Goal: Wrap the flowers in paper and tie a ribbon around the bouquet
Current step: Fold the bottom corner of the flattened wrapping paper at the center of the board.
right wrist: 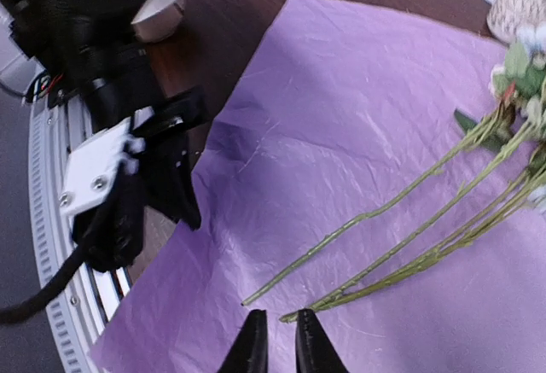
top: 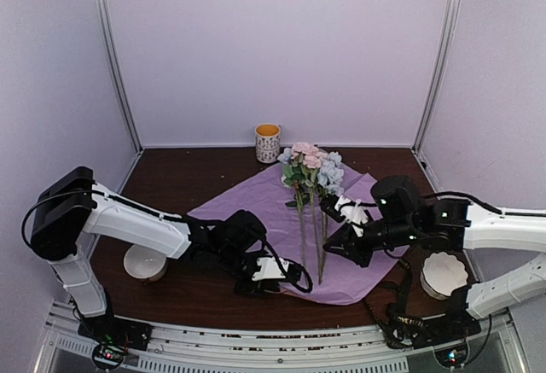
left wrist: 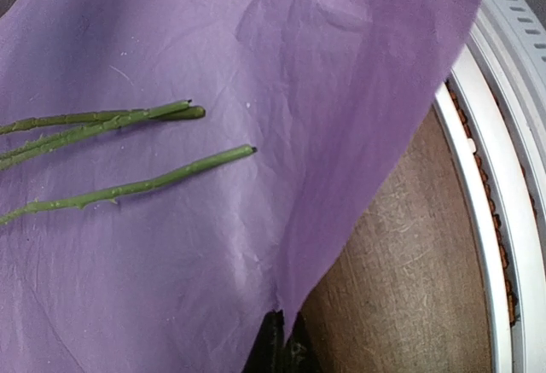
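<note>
I'm looking down at the paper [top: 247,206] lying lilac face up across the middle of the bench [top: 188,177]. It is turned like a diamond, with one corner aiming at the near edge and another at the far right corner. The flowers [top: 311,211] are lying on it right of centre, their long axis running from the far edge to the near edge. The pale blue, white and pink blooms are pointing at the far edge and the bare green stem ends at the near edge.

My left hand [top: 266,281] is sitting at the paper's near-left edge, and I'm squeezing it fully closed with the edge of the sheet pinched in it. From my left wrist, the paper is rising off the bench right at my fingers [left wrist: 277,343], and three stem ends are lying just beyond, flat on the sheet.

My right hand [right wrist: 280,322] is hovering well above the paper on the right side of the stems. It is parted only a sliver and gripping nothing I can see. The cut ends of the stems are lying below my fingertips, with the stalks fanning away toward the blooms.

A patterned cup [top: 268,142] with a yellow inside is standing at the far edge, just behind the blooms, and its markings are too small for me to read. A white bowl [top: 143,262] is sitting near the left edge, and a white disc [top: 444,274] near the right edge.
</note>
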Robot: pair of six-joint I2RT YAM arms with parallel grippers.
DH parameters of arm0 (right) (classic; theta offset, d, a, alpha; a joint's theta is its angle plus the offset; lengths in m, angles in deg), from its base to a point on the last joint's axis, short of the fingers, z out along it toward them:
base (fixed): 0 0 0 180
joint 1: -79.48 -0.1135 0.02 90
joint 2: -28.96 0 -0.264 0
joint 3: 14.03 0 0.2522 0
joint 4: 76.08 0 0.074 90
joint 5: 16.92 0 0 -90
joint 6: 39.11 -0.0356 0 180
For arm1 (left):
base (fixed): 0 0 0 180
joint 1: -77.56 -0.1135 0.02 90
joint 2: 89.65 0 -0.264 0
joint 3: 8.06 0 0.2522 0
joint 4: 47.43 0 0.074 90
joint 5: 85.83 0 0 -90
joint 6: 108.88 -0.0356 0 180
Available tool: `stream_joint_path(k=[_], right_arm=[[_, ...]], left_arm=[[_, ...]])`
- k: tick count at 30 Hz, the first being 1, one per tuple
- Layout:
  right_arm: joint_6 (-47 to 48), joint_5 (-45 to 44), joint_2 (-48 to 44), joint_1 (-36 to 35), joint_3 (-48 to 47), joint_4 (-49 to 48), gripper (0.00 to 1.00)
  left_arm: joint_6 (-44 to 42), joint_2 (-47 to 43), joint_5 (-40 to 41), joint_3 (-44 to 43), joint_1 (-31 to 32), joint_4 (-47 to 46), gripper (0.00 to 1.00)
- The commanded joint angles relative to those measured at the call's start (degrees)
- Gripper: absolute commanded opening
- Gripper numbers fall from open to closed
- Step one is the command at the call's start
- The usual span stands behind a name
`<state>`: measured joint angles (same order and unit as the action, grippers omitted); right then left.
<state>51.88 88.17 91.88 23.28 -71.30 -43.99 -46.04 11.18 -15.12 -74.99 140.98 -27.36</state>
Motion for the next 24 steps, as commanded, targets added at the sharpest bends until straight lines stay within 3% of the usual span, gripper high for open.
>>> stream_joint_path(k=[1,5,11,16,22,24], right_arm=[[-14.66,7.02,10.64,1.62,0.18,-11.63,0.08],[-22.31,15.73,18.08,1.55,2.56,-18.05,0.00],[-26.89,16.84,24.40,1.31,7.23,-18.42,0.00],[-26.76,15.16,28.23,1.36,5.97,-10.90,0.00],[-23.31,12.40,20.95,2.65,1.75,-0.38,0.00],[-21.93,9.24,16.09,3.48,-0.07,3.97,0.06]], left_arm=[[2.53,0.73,-0.54,-1.91,-0.43,0.15,0.00],[2.81,0.48,-1.30,-1.55,-1.07,-0.30,0.00],[3.83,1.00,-4.03,-2.07,-2.34,-0.04,0.00],[4.40,3.40,-8.02,-3.87,-4.37,1.90,0.00],[4.10,6.91,-11.85,-8.05,-6.23,6.77,0.00],[4.83,7.22,-13.11,-7.64,-6.85,6.33,0.00]])
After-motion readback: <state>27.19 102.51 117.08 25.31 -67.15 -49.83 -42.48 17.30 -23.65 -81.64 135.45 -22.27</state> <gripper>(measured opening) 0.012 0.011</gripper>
